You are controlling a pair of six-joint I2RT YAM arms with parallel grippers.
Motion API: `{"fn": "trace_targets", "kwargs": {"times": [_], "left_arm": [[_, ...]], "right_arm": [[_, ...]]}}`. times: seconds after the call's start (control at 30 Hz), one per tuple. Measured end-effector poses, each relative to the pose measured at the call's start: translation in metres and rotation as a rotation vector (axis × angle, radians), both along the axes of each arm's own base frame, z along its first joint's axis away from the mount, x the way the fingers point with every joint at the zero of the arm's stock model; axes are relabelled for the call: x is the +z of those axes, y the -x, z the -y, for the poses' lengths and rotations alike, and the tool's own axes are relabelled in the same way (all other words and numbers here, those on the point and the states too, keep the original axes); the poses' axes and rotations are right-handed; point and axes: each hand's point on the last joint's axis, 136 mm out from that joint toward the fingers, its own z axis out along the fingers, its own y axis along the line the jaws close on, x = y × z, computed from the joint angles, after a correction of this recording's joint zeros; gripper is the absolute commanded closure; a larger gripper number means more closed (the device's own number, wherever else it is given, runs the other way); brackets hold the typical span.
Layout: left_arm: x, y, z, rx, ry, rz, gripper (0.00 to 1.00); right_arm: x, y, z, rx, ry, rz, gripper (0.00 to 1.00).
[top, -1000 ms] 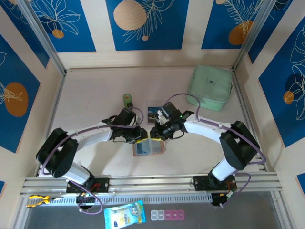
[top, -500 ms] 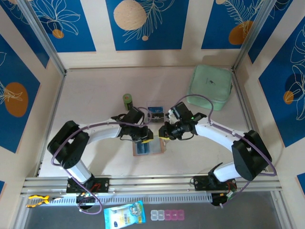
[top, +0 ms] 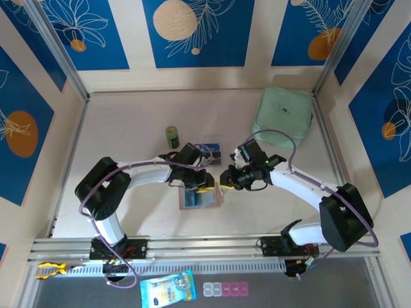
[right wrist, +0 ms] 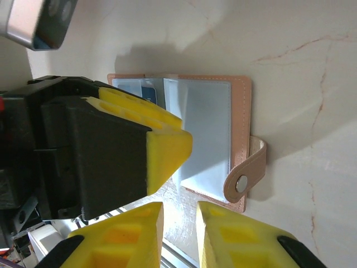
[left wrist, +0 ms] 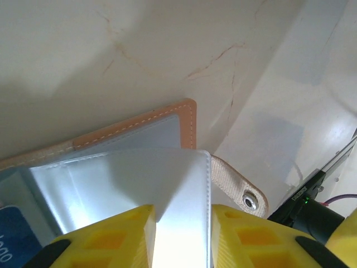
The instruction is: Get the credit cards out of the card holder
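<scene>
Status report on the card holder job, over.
Left pincer astride a clear sleeve page, grip unclear. Right pincer open, empty, near the snap tab. Card holder lies open, blue card in its pocket. Nothing blocking.

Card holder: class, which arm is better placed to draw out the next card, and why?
Left, probably. The left gripper straddles a sleeve page of the open card holder, a blue card beside it. The right gripper hangs off the edge near the snap tab, nothing between its fingers.
</scene>
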Motion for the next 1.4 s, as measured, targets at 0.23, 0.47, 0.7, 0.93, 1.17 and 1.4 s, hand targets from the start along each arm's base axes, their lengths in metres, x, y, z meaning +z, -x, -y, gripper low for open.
{"fn": "trace_targets", "kwargs": {"times": [0.23, 0.47, 0.7, 0.93, 1.17, 1.4], "left_arm": [[0.002, -0.002, 0.002, -0.001, 0.004, 0.006, 0.63], [0.005, -0.003, 0.001, -0.010, 0.004, 0.019, 0.66], [0.021, -0.006, -0.013, 0.017, 0.019, 0.060, 0.72], [0.016, -0.001, -0.045, 0.075, 0.000, 0.058, 0.74], [0.008, 0.005, -0.073, 0.127, -0.024, 0.057, 0.79], [-0.002, 0.010, -0.097, 0.177, -0.045, 0.039, 0.85]], "right_arm": [[0.002, 0.000, 0.000, 0.002, -0.005, 0.007, 0.72], [0.001, 0.000, -0.002, 0.009, -0.013, -0.001, 0.73], [-0.012, 0.007, -0.015, 0.052, 0.005, -0.048, 0.74], [-0.012, 0.004, -0.044, 0.117, 0.001, -0.053, 0.75], [-0.020, 0.006, -0.065, 0.160, 0.007, -0.075, 0.76], [-0.030, 0.010, -0.081, 0.199, 0.015, -0.103, 0.76]]}}
